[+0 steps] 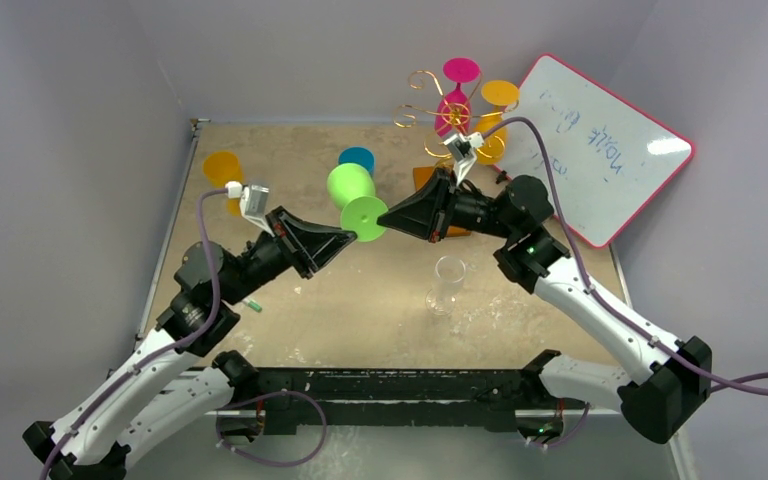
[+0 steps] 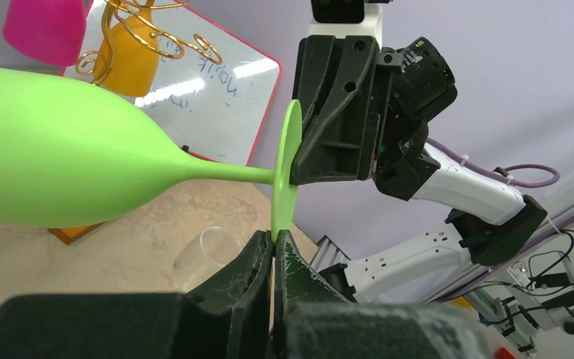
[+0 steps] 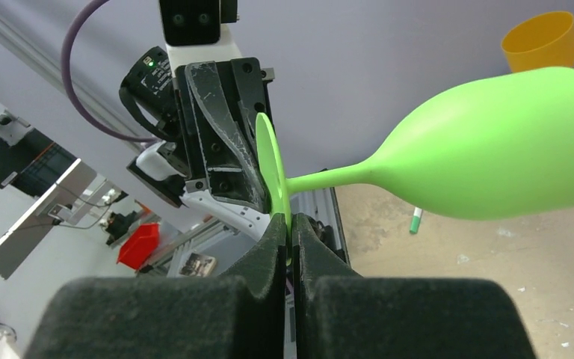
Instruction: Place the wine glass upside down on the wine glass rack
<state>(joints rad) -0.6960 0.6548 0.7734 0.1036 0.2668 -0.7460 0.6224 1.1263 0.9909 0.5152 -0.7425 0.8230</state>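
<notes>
Nearest the arm bases, a clear glass (image 1: pixel 448 281) stands upright on the tan worktop (image 1: pixel 340 315), just right of centre and apart from both arms. Beyond it, above the middle of the worktop, the two arms meet tip to tip. The left end effector (image 1: pixel 353 238) is clamped narrow on the lower edge of the round foot of the green wine glass (image 1: pixel 351 186). The right end effector (image 1: pixel 384 217) pinches the same foot from the opposite side, its jaws likewise drawn tight on the thin disc. The green wine glass is held in the air lying roughly sideways, its bowl pointing to the far side, touching nothing but the fingers. Just past the bowl sits a blue cup (image 1: pixel 357 158), and an orange cup (image 1: pixel 222 167) stands at the far left. At the far right the wine glass rack (image 1: pixel 424 180) carries a pink glass (image 1: pixel 452 110) and an orange glass (image 1: pixel 491 146), both foot up, with a pink-framed whiteboard (image 1: pixel 600 150) leaning behind
</notes>
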